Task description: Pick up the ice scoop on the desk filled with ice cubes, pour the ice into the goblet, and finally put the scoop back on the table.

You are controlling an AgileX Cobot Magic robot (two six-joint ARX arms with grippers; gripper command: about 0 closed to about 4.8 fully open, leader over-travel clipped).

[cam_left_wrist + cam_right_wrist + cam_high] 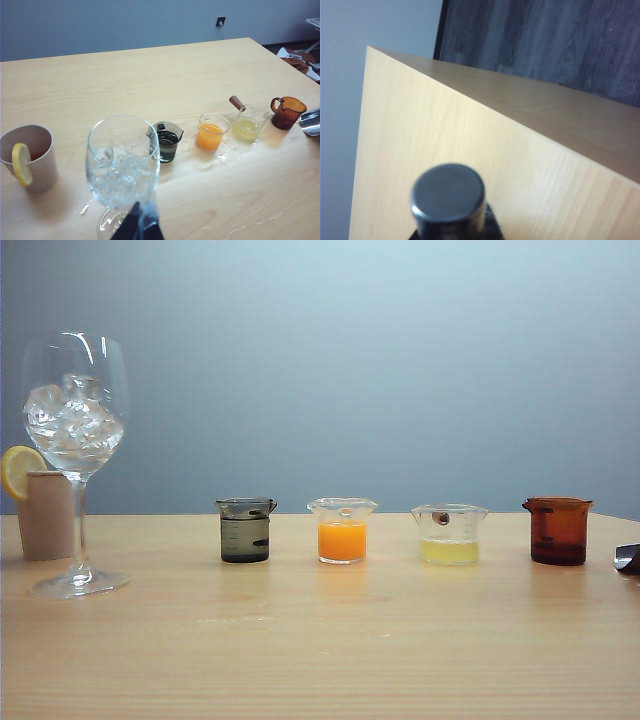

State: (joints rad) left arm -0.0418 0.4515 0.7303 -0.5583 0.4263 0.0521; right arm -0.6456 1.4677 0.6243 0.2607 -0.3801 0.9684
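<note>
The scoop (629,558) is showing only its bowl tip, low over the right side of the table (320,660), and its dark handle end (449,197) is sticking up right at the right pincer (452,227). That pincer is looking clenched on the handle, though its fingers are barely showing. The ice (117,170) is sitting in the goblet (122,165), just ahead of the left pincer (140,227), which is hanging clenched on nothing.

The scoop is being set very near the table's edge, so if let go there it is risking a slide off. Its bowl is also lying close beside the brown beaker (557,530) and could be knocking it. Wet patches (222,159) are glistening by the orange beaker (210,135), making the wood slippery.

I am finding no brand or readable writing; the beakers' faint marks are too small.
</note>
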